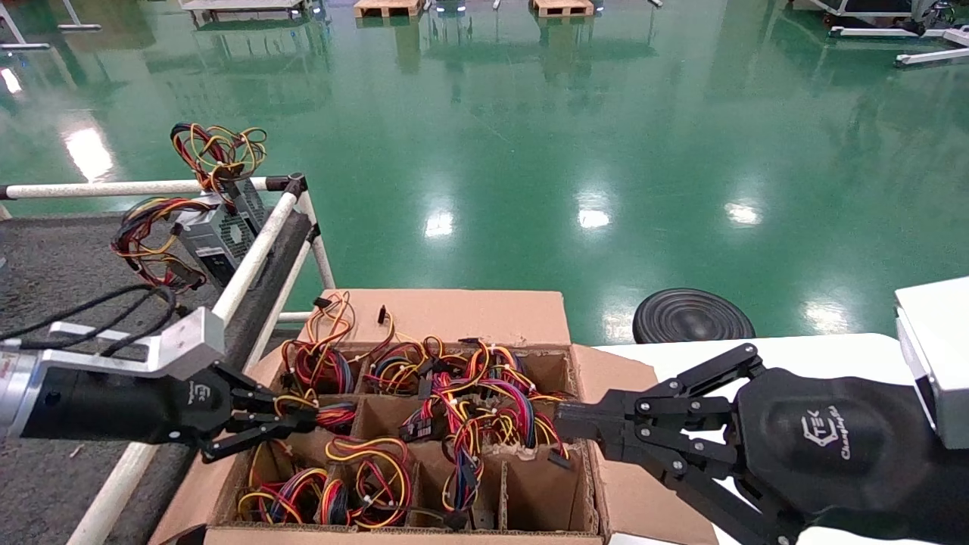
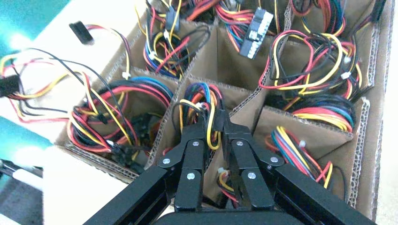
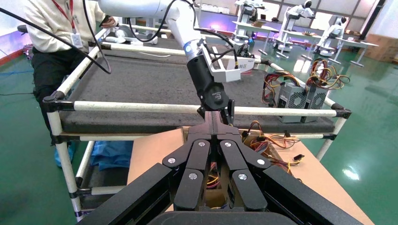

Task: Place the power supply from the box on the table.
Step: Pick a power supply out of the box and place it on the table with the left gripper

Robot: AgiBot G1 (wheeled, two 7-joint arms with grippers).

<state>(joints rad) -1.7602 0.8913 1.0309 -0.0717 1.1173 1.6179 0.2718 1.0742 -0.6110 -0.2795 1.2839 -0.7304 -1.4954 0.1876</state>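
Observation:
The box (image 1: 454, 316) stands open in front of me, its cells stuffed with red, yellow and black wire bundles; the metal cases in them are hidden. My left gripper (image 1: 306, 421) reaches into a cell on the box's left side. It is shut on a power supply's wire bundle (image 2: 202, 93), and a yellow wire runs between the left gripper's (image 2: 210, 123) fingers. My right gripper (image 1: 564, 418) hovers shut and holding nothing at the box's right wall, as the right wrist view of the right gripper (image 3: 212, 117) confirms. Two power supplies (image 1: 219, 236) stand on the table (image 1: 45, 257) at its far corner.
White tube rails (image 1: 250, 261) edge the table beside the box. A smooth white tabletop (image 1: 795, 352) lies under my right arm. A black round disc (image 1: 693, 316) sits on the green floor. A person (image 3: 51, 37) stands at the table's near side.

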